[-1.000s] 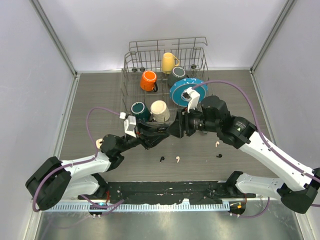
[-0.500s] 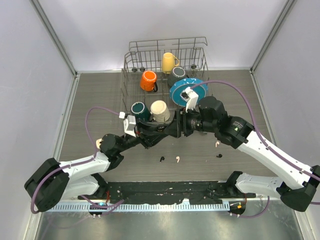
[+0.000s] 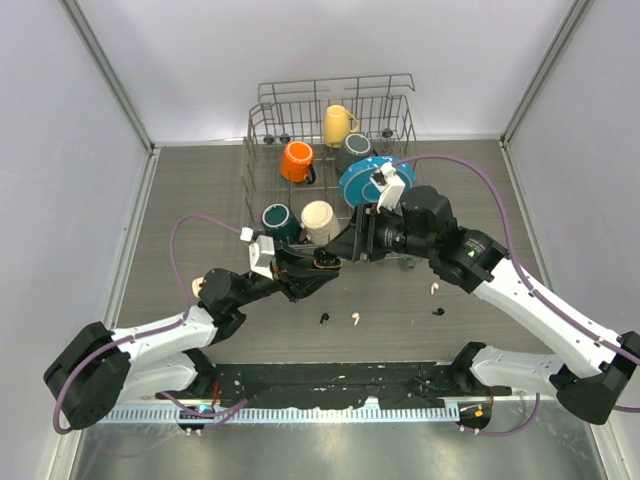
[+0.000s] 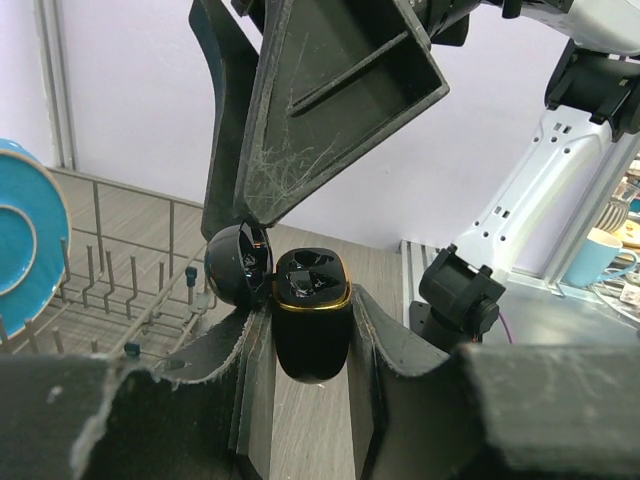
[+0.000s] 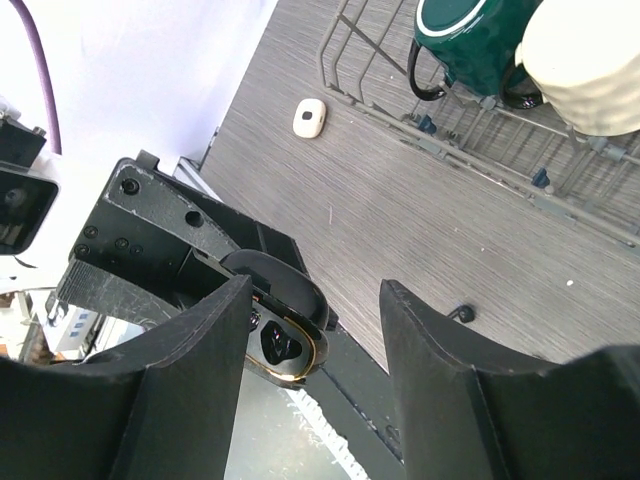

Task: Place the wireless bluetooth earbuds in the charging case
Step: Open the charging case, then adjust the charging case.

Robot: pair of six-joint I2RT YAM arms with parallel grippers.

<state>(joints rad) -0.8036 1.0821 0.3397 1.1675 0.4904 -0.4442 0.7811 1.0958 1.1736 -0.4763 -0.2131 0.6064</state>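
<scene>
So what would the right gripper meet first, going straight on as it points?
Probably the open black charging case held by the left gripper, straight ahead of its jaws; depth is unclear.

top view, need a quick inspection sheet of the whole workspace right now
surface: grey table, no spills seen
job's things: black charging case, lid open; black earbuds and white earbuds loose on the table
clutter: dish rack holding mugs and a blue plate; white case lying on the table
grippers: left gripper shut on the black charging case; right gripper open, close by the lid
cables: purple cables loop off both wrists
surroundings: white walls; nothing else seen
</scene>
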